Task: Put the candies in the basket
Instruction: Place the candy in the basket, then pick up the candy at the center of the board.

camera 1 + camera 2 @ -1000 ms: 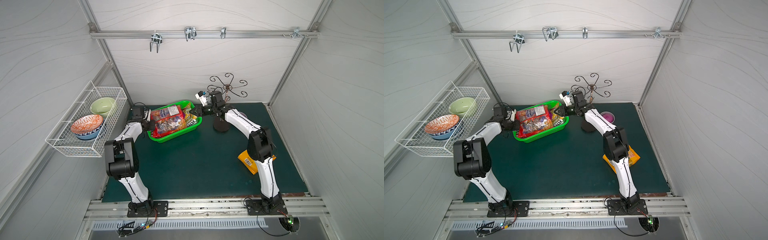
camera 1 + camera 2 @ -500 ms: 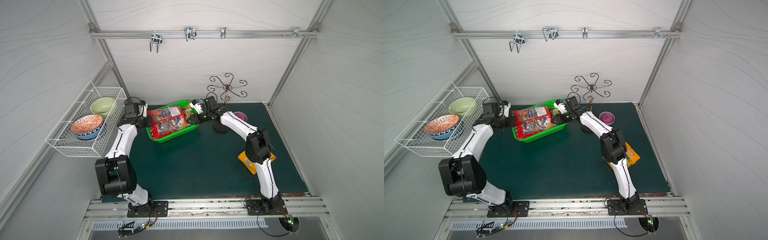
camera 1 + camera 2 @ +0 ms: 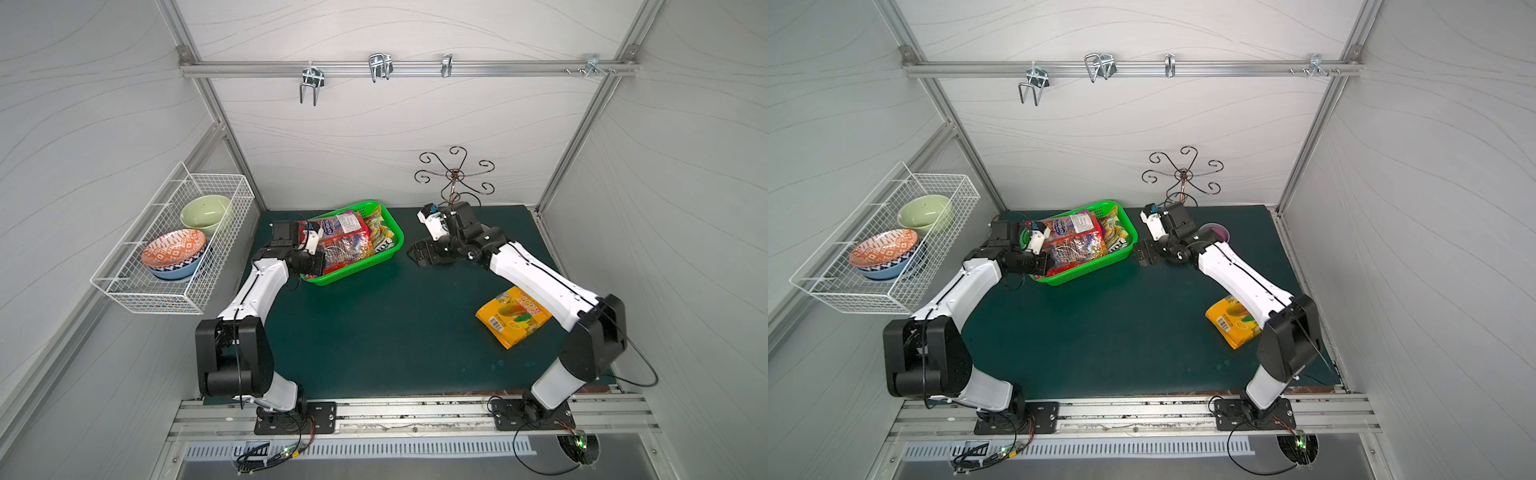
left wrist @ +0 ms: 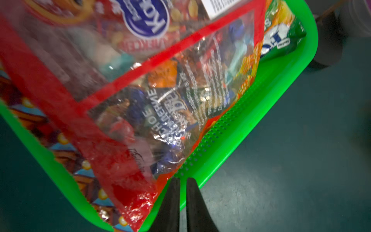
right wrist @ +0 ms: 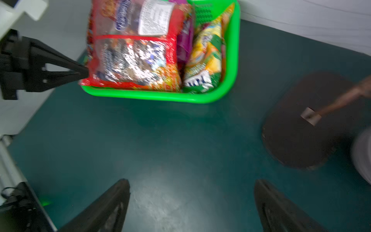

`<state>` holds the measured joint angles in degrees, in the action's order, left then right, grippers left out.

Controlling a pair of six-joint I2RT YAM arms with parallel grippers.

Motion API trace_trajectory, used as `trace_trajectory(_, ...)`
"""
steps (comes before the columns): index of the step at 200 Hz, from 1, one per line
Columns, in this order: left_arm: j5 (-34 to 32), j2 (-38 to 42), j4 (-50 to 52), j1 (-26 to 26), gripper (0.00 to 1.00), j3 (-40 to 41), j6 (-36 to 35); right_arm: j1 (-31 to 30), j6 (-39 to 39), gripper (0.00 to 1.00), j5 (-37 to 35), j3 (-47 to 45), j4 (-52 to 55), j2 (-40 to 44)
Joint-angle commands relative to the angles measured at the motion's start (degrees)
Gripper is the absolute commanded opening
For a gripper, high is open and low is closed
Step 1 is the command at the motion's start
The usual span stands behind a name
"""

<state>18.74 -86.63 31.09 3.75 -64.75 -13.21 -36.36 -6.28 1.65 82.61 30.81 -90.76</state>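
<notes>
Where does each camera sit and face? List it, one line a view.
Top views: high above the front rail, looking down toward the back wall; left arm, right arm whole; green basket, yellow bag on the mat.
Left wrist: on the left arm, looking along the shut left gripper at the basket's rim and a red bag.
Right wrist: on the right arm, looking past the open right gripper over the mat to the basket; left gripper shows too.
Shared: all show basket and red bag.

My top views are bright, even and sharp; wrist views blur, glare on the red candy bag (image 4: 164,112).
</notes>
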Motion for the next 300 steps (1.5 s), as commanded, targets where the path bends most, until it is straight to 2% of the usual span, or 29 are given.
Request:
trace_trajectory(1, -1.79, -1.15, -3.05, 0.12, 0.11, 0.78, -2.56, 2.28, -5.54, 0.99, -12.12, -7.70, 2.72, 6.68)
trace_trajectory(23, -2.86, -1.43, -4.20, 0.11, 0.11, 2.66, -3.00, 10.15, -12.71, 0.99, -10.61, -14.65, 5.71, 12.72)
trace_trajectory(53, -6.48, -1.67, -7.38, 0.08, 0.10, 5.53, -4.89, 29.77, -15.54, 0.99, 3.38, -22.01, 5.87, 14.88)
trace_trajectory(68, -8.06, -2.34, -7.78, 0.22, 0.09, 5.69, -5.97, 37.79, -15.67, 0.99, 7.53, -23.39, 4.60, 13.89)
trace_trajectory(89, -9.94, -3.48, -9.77, 0.75, 0.08, 5.99, -6.17, 45.56, -18.41, 0.99, 6.84, -24.87, 1.40, 11.66)
trace_trajectory(101, -10.64, -4.30, -10.29, 1.21, 0.08, 5.81, -6.12, 49.90, -19.21, 0.99, 9.37, -25.58, -1.36, 9.84)
trace_trajectory(121, -10.56, -4.71, -9.65, 1.83, 0.08, 5.01, -6.29, 54.48, -18.26, 0.99, 10.75, -25.21, -2.29, 5.52)
trace_trajectory(133, -9.85, -4.23, -8.83, 1.94, 0.08, 4.40, -6.20, 55.39, -17.91, 0.99, 10.88, -25.43, -2.39, 2.86)
trace_trajectory(157, -6.84, -2.01, -6.09, 1.96, 0.08, 2.72, -5.51, 54.49, -18.40, 0.99, 15.42, -28.35, -4.97, 1.13)
trace_trajectory(203, 2.50, 0.93, 3.95, 1.96, 0.09, -4.33, -4.89, 49.62, -16.74, 0.99, 19.18, -32.13, -1.94, 6.04)
trace_trajectory(222, 5.63, 1.18, 7.46, 1.84, 0.09, -7.51, -3.70, 44.93, -17.64, 0.99, 20.73, -34.26, -1.29, 8.69)
trace_trajectory(247, 4.10, 1.11, 11.10, -1.34, 0.10, -10.73, -2.71, 38.82, -19.20, 0.99, 21.98, -35.69, 0.42, 10.97)
trace_trajectory(274, 11.64, 0.94, 14.08, -2.86, 0.10, -11.45, -0.73, 33.06, -20.91, 0.99, 22.59, -37.45, 2.65, 14.87)
trace_trajectory(300, 14.42, 0.93, 15.20, -5.56, 0.11, -8.93, -1.60, 27.71, -20.65, 0.99, 19.49, -38.22, 6.80, 17.36)
